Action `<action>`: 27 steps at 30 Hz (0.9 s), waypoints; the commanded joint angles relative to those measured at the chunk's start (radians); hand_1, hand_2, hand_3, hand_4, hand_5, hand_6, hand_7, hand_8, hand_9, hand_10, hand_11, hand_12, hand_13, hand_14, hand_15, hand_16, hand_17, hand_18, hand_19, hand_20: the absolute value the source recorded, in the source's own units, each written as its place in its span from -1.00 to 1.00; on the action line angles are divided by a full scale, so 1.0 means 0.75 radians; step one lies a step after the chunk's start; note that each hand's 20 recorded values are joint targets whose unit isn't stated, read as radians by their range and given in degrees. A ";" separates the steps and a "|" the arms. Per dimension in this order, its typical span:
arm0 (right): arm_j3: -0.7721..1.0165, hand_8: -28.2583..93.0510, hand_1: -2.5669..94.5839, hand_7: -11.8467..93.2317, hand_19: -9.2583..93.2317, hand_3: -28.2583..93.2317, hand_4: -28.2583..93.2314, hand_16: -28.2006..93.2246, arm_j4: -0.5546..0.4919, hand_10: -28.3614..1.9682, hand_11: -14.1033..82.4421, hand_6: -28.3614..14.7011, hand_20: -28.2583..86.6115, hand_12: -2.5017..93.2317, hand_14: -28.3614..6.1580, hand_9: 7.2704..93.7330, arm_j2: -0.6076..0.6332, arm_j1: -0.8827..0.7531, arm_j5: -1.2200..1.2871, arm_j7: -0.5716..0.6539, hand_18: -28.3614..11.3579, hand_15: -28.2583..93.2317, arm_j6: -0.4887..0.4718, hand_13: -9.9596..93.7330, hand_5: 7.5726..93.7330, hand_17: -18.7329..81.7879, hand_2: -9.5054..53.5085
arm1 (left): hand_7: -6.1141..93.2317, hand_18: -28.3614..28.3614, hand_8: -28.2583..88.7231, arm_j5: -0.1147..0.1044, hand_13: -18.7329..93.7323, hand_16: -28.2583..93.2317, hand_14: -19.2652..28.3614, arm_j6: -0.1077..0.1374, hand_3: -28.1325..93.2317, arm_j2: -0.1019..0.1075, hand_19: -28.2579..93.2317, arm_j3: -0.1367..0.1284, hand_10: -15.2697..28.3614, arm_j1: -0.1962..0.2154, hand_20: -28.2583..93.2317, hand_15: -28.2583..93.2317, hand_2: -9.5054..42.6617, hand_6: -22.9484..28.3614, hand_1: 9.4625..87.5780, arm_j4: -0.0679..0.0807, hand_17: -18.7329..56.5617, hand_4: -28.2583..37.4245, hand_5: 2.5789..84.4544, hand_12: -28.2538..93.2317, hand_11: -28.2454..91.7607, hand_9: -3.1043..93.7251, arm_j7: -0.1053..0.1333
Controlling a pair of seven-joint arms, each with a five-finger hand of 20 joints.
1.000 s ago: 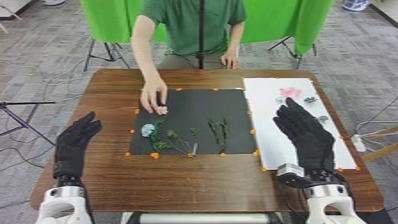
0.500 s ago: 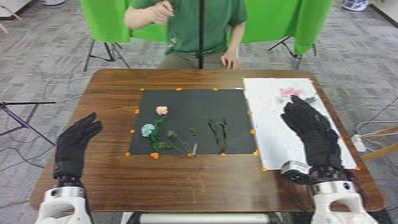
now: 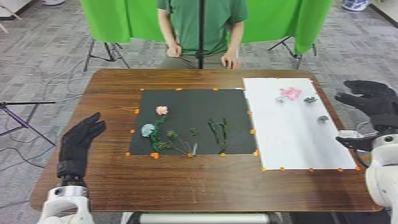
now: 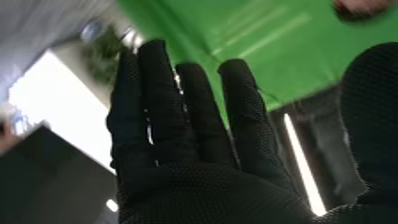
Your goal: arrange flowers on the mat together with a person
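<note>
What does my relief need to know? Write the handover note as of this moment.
Left hand: open, empty, at the brown wooden table's left side.
Right hand: open, empty, beyond the table's right edge.
Done: a pale pink flower, a light blue flower and thin green stems lie on the black mat.
Left, probably: the brighter pink flower and small grey-green pieces on the white sheet to the right.

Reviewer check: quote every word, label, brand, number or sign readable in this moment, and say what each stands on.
Black mat: no text readable.
White sheet: no text readable.
Left hand and right hand: no lettering can be made out on either glove.
Readable texts in total: none.
</note>
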 commanded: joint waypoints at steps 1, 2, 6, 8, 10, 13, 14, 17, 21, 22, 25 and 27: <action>-0.163 -0.68 -0.39 -0.47 0.34 0.64 -0.82 -0.10 0.227 -0.17 -0.31 0.29 0.26 -0.48 -0.19 0.18 0.120 0.142 -0.318 0.149 -0.54 0.00 -0.033 0.34 0.12 -0.09 -1.00 | -0.63 0.40 -0.64 0.049 -0.03 -0.54 0.54 -0.022 0.58 -0.016 -0.34 0.018 0.33 0.010 -0.27 -0.28 -0.02 0.12 -0.72 0.001 -0.34 -1.00 0.04 -0.33 -0.23 -0.02 -0.024; -0.182 -0.68 -0.36 -0.46 0.38 0.64 -0.83 -0.10 0.249 -0.16 -0.27 0.31 0.28 -0.47 -0.15 0.23 0.125 0.157 -0.349 0.146 -0.56 0.04 -0.044 0.38 0.14 -0.08 -1.00 | -0.63 0.40 -0.64 0.060 -0.03 -0.54 0.54 -0.023 0.58 -0.023 -0.34 0.019 0.33 0.011 -0.27 -0.28 -0.03 0.12 -0.72 -0.002 -0.34 -1.00 0.04 -0.33 -0.23 -0.02 -0.024; -0.231 -0.69 -0.29 -0.42 0.52 0.64 -0.85 -0.08 0.294 -0.12 -0.23 0.38 0.34 -0.45 -0.06 0.37 0.122 0.186 -0.367 0.153 -0.58 0.16 -0.058 0.50 0.21 0.00 -1.00 | -0.63 0.40 -0.64 0.071 -0.03 -0.54 0.54 -0.027 0.58 -0.055 -0.35 0.027 0.33 -0.005 -0.27 -0.28 -0.07 0.12 -0.71 -0.003 -0.34 -1.00 0.04 -0.33 -0.23 -0.02 -0.013; -0.247 -0.69 -0.26 -0.41 0.56 0.63 -0.86 -0.08 0.302 -0.10 -0.23 0.39 0.35 -0.45 -0.02 0.39 0.120 0.189 -0.376 0.153 -0.59 0.18 -0.067 0.53 0.21 0.03 -1.00 | -0.63 0.40 -0.64 0.078 -0.03 -0.54 0.53 -0.029 0.58 -0.064 -0.35 0.032 0.33 -0.017 -0.27 -0.28 -0.09 0.12 -0.71 0.000 -0.34 -1.00 0.04 -0.33 -0.23 -0.02 -0.011; -0.272 -0.69 -0.25 -0.41 0.59 0.63 -0.86 -0.08 0.315 -0.06 -0.23 0.39 0.36 -0.45 0.03 0.41 0.123 0.203 -0.376 0.150 -0.59 0.19 -0.061 0.57 0.21 0.05 -1.00 | -0.63 0.40 -0.64 0.075 -0.03 -0.54 0.54 -0.032 0.58 -0.069 -0.35 0.035 0.33 -0.021 -0.27 -0.29 -0.10 0.12 -0.70 0.000 -0.34 -1.00 0.04 -0.33 -0.23 -0.02 -0.006; -0.313 -0.69 -0.24 -0.41 0.61 0.63 -0.86 -0.07 0.332 -0.03 -0.23 0.39 0.37 -0.45 0.08 0.42 0.136 0.228 -0.372 0.147 -0.57 0.19 -0.086 0.60 0.20 0.08 -1.00 | -0.63 0.40 -0.64 0.079 -0.03 -0.54 0.53 -0.034 0.58 -0.069 -0.35 0.038 0.33 -0.027 -0.27 -0.29 -0.11 0.12 -0.70 0.001 -0.34 -1.00 0.04 -0.33 -0.23 -0.02 -0.005; -0.321 -0.69 -0.24 -0.41 0.62 0.63 -0.86 -0.07 0.334 -0.02 -0.23 0.39 0.37 -0.45 0.08 0.43 0.142 0.231 -0.379 0.143 -0.57 0.19 -0.106 0.60 0.20 0.09 -1.00 | -0.64 0.40 -0.64 0.078 -0.03 -0.54 0.54 -0.037 0.58 -0.068 -0.35 0.040 0.33 -0.032 -0.27 -0.29 -0.11 0.12 -0.70 0.003 -0.34 -1.00 0.04 -0.33 -0.23 -0.02 -0.007; -0.379 -0.69 -0.23 -0.41 0.63 0.64 -0.86 -0.07 0.359 0.00 -0.24 0.40 0.36 -0.46 0.10 0.44 0.162 0.267 -0.396 0.146 -0.57 0.19 -0.139 0.62 0.20 0.09 -1.00 | -0.64 0.40 -0.64 0.078 -0.03 -0.54 0.53 -0.038 0.58 -0.070 -0.35 0.042 0.33 -0.031 -0.27 -0.29 -0.12 0.12 -0.70 0.004 -0.34 -1.00 0.04 -0.33 -0.23 -0.02 -0.006; -0.454 -0.69 -0.23 -0.41 0.65 0.64 -0.86 -0.06 0.407 0.02 -0.24 0.40 0.37 -0.46 0.13 0.45 0.188 0.322 -0.487 0.164 -0.56 0.20 -0.194 0.64 0.20 0.11 -1.00 | -0.64 0.40 -0.64 0.080 -0.03 -0.54 0.54 -0.043 0.58 -0.068 -0.35 0.046 0.33 -0.029 -0.27 -0.29 -0.12 0.12 -0.70 0.002 -0.34 -1.00 0.04 -0.33 -0.23 -0.02 -0.007; -0.463 -0.69 -0.23 -0.41 0.65 0.64 -0.86 -0.06 0.415 0.02 -0.24 0.41 0.36 -0.46 0.13 0.45 0.191 0.335 -0.505 0.170 -0.57 0.20 -0.223 0.64 0.20 0.11 -1.00 | -0.64 0.40 -0.64 0.081 -0.03 -0.54 0.54 -0.045 0.58 -0.068 -0.35 0.046 0.33 -0.028 -0.27 -0.29 -0.12 0.12 -0.70 0.002 -0.34 -1.00 0.04 -0.33 -0.23 -0.02 -0.007; -0.484 -0.69 -0.22 -0.42 0.66 0.64 -0.86 -0.05 0.435 0.01 -0.25 0.41 0.36 -0.46 0.14 0.44 0.202 0.353 -0.543 0.176 -0.57 0.20 -0.244 0.64 0.19 0.11 -1.00 | -0.64 0.41 -0.63 0.080 -0.03 -0.54 0.54 -0.044 0.58 -0.066 -0.35 0.045 0.33 -0.024 -0.27 -0.29 -0.12 0.12 -0.70 0.000 -0.34 -1.00 0.04 -0.33 -0.23 -0.02 -0.006; -0.480 -0.69 -0.22 -0.42 0.66 0.64 -0.86 -0.05 0.433 0.01 -0.26 0.42 0.36 -0.46 0.14 0.44 0.202 0.354 -0.535 0.186 -0.57 0.20 -0.269 0.64 0.19 0.11 -1.00 | -0.64 0.41 -0.63 0.080 -0.03 -0.54 0.54 -0.042 0.58 -0.066 -0.35 0.044 0.33 -0.021 -0.27 -0.29 -0.12 0.12 -0.70 -0.001 -0.34 -1.00 0.04 -0.33 -0.23 -0.02 -0.005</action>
